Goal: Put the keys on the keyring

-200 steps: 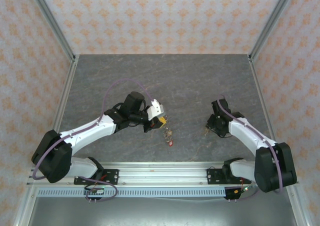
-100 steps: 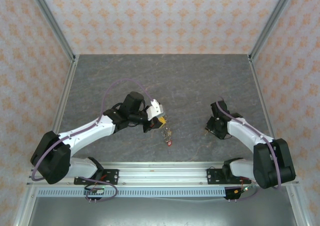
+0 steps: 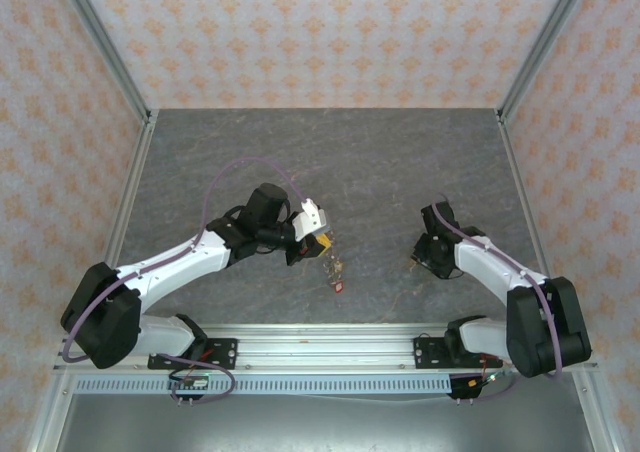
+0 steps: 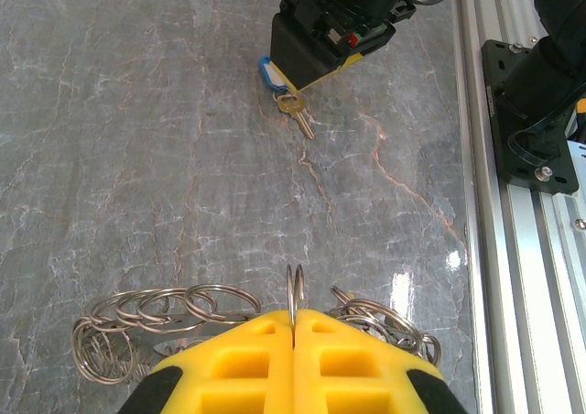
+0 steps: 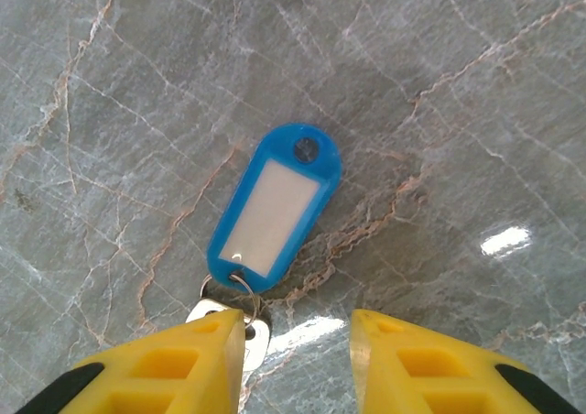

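My left gripper (image 4: 293, 315) is shut on a thin steel ring of the keyring (image 4: 165, 306), whose linked rings spread out on both sides of the yellow fingers. In the top view it (image 3: 318, 240) holds that cluster (image 3: 333, 265) well above the table, with a small red key (image 3: 339, 287) at its lower end. A key (image 5: 249, 333) with a blue plastic tag (image 5: 275, 203) lies flat on the table. My right gripper (image 5: 298, 327) is open and low over it, the left finger (image 5: 197, 354) covering part of the key's head, the tag lying beyond the tips.
The grey marbled table (image 3: 380, 162) has patterned walls on three sides. The aluminium rail with the arm bases (image 3: 330, 344) runs along the near edge. The two grippers are a few hand widths apart, seen from the left wrist as the right gripper (image 4: 330, 25) over the tag.
The right arm has edged slightly left over the blue-tagged key. The left arm holds still with the ring in its grip.
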Action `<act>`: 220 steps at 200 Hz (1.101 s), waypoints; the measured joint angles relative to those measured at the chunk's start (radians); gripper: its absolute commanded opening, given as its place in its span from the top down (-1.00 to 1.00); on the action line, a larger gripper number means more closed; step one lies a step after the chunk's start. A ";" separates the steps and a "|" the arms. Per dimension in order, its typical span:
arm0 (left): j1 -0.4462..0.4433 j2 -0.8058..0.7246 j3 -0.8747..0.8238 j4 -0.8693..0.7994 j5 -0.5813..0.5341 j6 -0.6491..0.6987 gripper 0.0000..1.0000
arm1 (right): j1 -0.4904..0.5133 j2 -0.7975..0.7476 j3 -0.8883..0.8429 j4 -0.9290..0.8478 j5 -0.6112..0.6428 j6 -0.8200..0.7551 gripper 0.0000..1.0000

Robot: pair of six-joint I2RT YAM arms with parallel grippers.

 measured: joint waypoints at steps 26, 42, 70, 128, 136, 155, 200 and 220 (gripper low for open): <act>0.000 0.000 0.000 0.000 0.000 0.000 1.00 | 0.000 0.008 -0.004 0.010 0.000 0.000 0.29; 0.000 0.000 0.000 0.000 0.000 0.000 1.00 | 0.000 0.019 -0.004 0.013 -0.001 0.000 0.29; 0.000 0.000 0.000 0.000 0.000 0.000 1.00 | 0.000 0.022 -0.004 0.016 -0.001 0.000 0.29; 0.000 0.000 0.000 -0.005 0.000 0.000 1.00 | 0.000 0.024 -0.003 0.016 -0.001 0.000 0.30; 0.000 0.000 0.000 -0.007 0.000 0.000 1.00 | 0.000 0.025 -0.003 0.016 -0.001 0.000 0.31; 0.000 0.000 0.000 -0.007 0.000 0.000 1.00 | -0.001 0.028 -0.001 0.015 -0.005 0.000 0.32; 0.000 -0.009 0.000 -0.009 -0.001 0.000 1.00 | -0.001 0.024 0.002 0.010 -0.012 0.000 0.32; 0.000 -0.022 0.000 -0.010 -0.001 0.000 1.00 | -0.001 0.020 0.003 0.021 -0.038 0.000 0.26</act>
